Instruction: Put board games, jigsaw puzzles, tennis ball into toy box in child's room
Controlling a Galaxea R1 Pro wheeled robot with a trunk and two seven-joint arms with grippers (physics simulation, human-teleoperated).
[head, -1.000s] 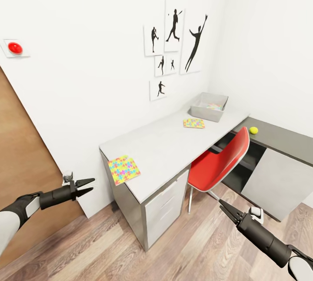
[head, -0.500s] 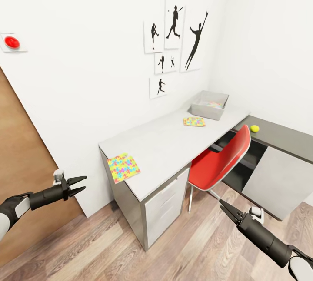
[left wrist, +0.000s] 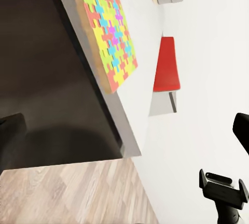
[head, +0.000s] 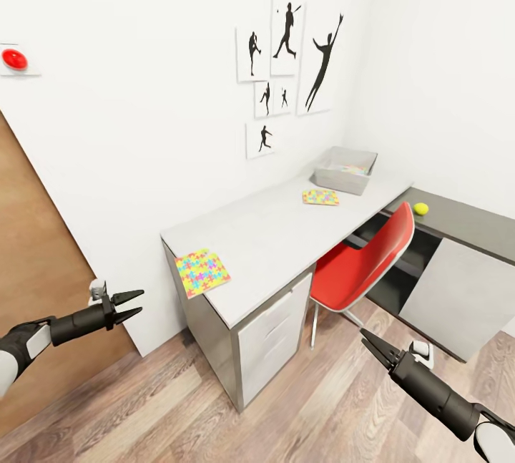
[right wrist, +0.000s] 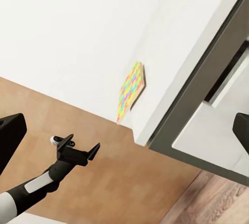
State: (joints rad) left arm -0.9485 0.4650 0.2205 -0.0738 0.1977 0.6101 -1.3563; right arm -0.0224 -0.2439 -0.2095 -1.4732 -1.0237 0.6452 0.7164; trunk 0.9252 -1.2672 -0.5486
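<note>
In the head view, one jigsaw puzzle (head: 202,271) lies on the near corner of the table (head: 272,234). A second jigsaw puzzle (head: 320,197) lies in front of the toy box (head: 345,170) at the far end. Something colourful lies inside the box, too small to identify. The tennis ball (head: 420,209) rests on the lower dark section. My left gripper (head: 141,302) hovers open, left of the table's near corner and below its top. My right gripper (head: 361,335) hangs open over the floor beside the drawers. Both wrist views show the near puzzle (left wrist: 106,31) (right wrist: 130,91). The bed and board games are out of view.
A red chair (head: 361,270) is tucked under the table between the drawer unit (head: 275,345) and a grey cabinet (head: 458,298). A brown door (head: 36,262) stands behind my left arm. Baseball silhouette pictures (head: 286,69) hang on the white wall. Wood-plank floor lies in front.
The head view has shifted a little, so the wall things sit higher and further left. My left gripper has drawn back to the left, away from the table corner. The right arm is unchanged.
</note>
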